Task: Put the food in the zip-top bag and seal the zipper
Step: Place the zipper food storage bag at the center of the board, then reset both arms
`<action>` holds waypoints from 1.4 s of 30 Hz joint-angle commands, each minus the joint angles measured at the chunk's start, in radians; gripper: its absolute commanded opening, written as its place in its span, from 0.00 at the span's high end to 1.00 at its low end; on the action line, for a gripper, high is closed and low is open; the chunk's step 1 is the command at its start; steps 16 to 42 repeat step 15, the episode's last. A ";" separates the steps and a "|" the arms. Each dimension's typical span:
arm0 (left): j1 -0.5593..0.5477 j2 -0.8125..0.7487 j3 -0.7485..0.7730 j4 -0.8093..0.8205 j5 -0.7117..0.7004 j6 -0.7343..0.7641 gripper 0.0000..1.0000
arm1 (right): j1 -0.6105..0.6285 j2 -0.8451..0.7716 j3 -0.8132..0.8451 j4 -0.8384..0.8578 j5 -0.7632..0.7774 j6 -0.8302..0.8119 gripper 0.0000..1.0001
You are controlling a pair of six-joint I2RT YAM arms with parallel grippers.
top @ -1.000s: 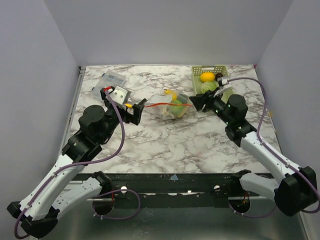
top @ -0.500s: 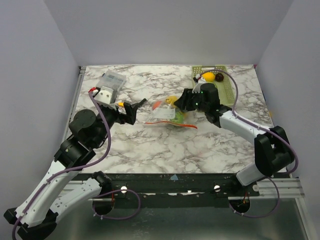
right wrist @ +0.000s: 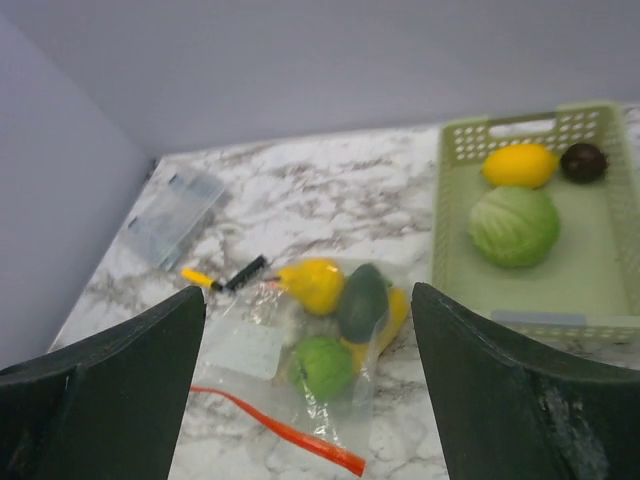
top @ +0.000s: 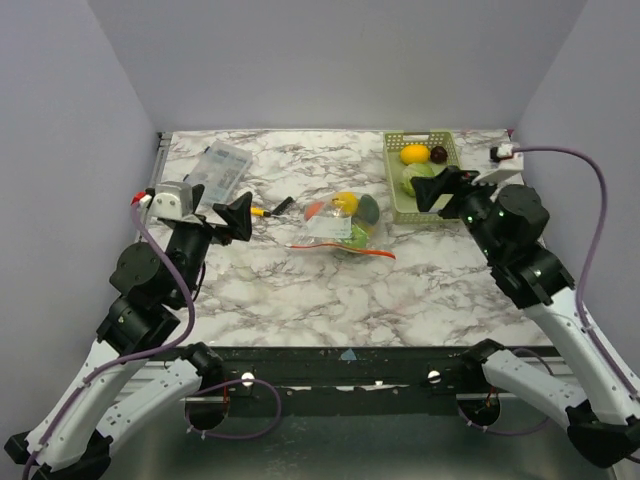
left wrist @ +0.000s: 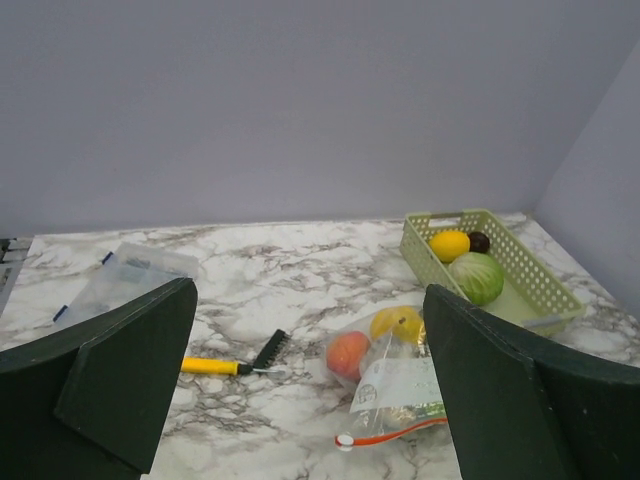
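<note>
The left arm (top: 140,272) and right arm (top: 520,217) share white lower links, black rounded joints and a loose purple cable (top: 555,151) each. Small green lights (top: 466,210) dot the right wrist. The jaws are dark wedges.

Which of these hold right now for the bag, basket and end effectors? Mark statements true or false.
The zip-top bag lies on the table with food inside. True.
The left end effector is shut on the bag. False: it is open and apart from the bag.
The basket holds a lemon, a green ball and a dark fruit. True.
The brush lies inside the bag. False: it lies on the table, left of the bag.
The right end effector is open. True.
</note>
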 commanded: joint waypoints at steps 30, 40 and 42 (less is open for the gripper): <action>0.005 -0.047 0.019 0.090 -0.094 0.015 0.02 | -0.003 -0.280 0.049 -0.101 0.375 -0.119 0.00; 0.005 -0.047 0.019 0.090 -0.094 0.015 0.02 | -0.003 -0.280 0.049 -0.101 0.375 -0.119 0.00; 0.005 -0.047 0.019 0.090 -0.094 0.015 0.02 | -0.003 -0.280 0.049 -0.101 0.375 -0.119 0.00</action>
